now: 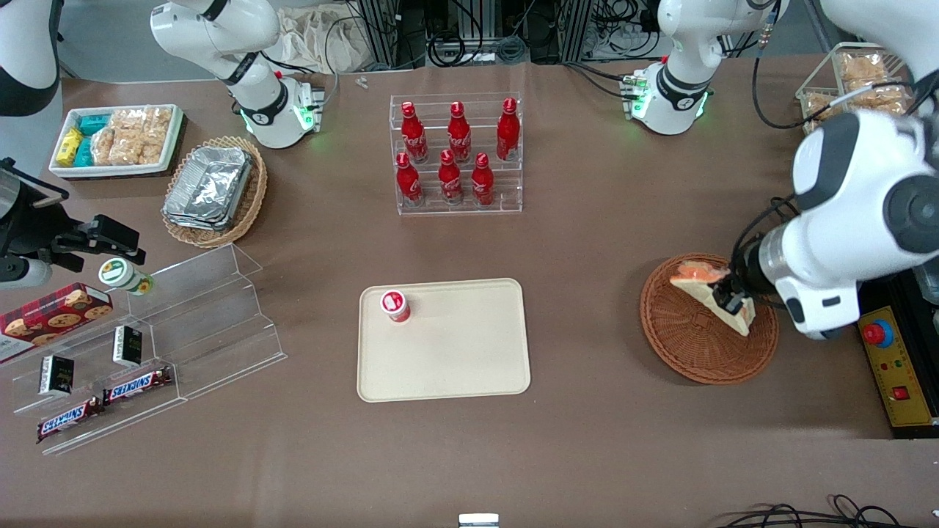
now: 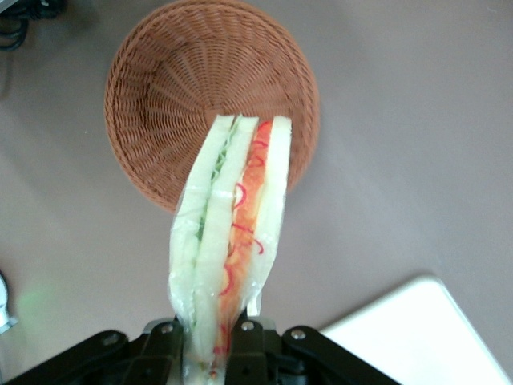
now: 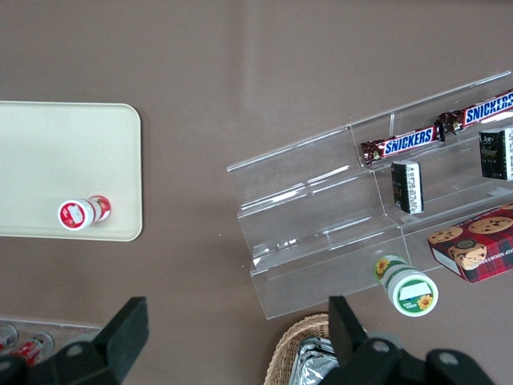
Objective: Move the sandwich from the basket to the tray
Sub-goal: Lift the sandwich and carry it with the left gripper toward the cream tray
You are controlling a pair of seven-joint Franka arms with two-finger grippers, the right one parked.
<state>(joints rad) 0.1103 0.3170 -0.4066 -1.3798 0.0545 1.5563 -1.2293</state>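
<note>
The sandwich (image 1: 704, 287) is a plastic-wrapped wedge of white bread with orange and green filling, held lifted above the reddish-brown wicker basket (image 1: 697, 345). My left gripper (image 1: 728, 297) is shut on the sandwich's narrow end. In the left wrist view the sandwich (image 2: 232, 241) hangs between the black fingers (image 2: 252, 349), above the empty basket (image 2: 172, 88). The cream tray (image 1: 455, 352) lies toward the parked arm's end from the basket, in the table's middle; one corner shows in the wrist view (image 2: 425, 329).
A small red-lidded cup (image 1: 395, 305) stands on the tray's corner. An acrylic rack of red bottles (image 1: 456, 155) stands farther from the front camera. An acrylic shelf with snacks (image 1: 147, 345), a tan basket of foil trays (image 1: 214, 189) and a white snack bin (image 1: 117, 139) lie toward the parked arm's end.
</note>
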